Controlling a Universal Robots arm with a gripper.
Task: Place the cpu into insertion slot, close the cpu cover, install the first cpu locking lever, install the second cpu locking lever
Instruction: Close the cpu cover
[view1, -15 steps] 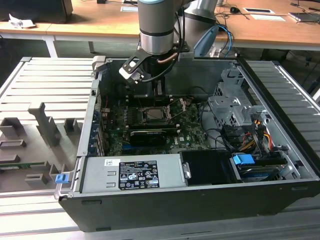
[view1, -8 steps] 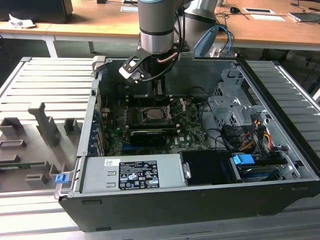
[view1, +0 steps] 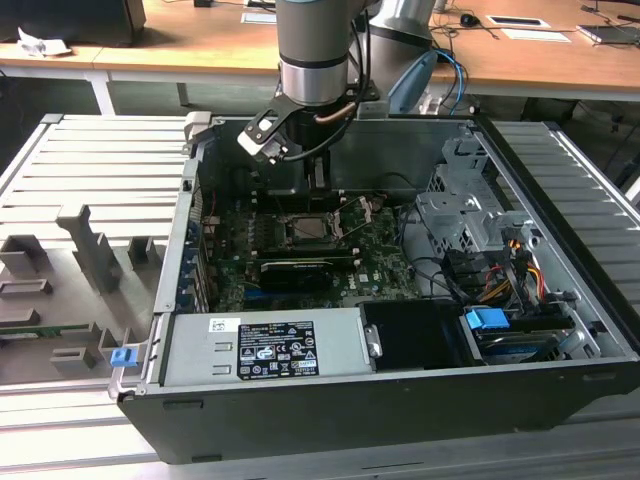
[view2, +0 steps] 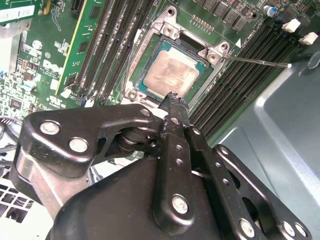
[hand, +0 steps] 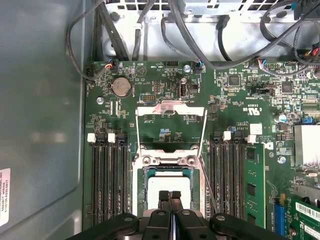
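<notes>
The cpu (view2: 172, 75) lies flat in the slot (view2: 186, 46), light, stiff but likely fragile, best held by its edges; the gripper (view2: 172, 100), pressed together and empty, hovers above its edge, the cover (hand: 170, 109) raised.

Arm (view1: 318, 40): grey tube ending in a silver-grey wrist (view1: 316, 82) with a dark band; black cables (view1: 362, 60) run beside the wrist, and a black bracket (view1: 265, 135) with pale round spots sits just below the wrist. Gripper (view2: 174, 100): glossy black link bars below the wrist, pinned by round silver screws (view2: 180, 203), tapering to two slim black fingers (hand: 163, 200).
</notes>
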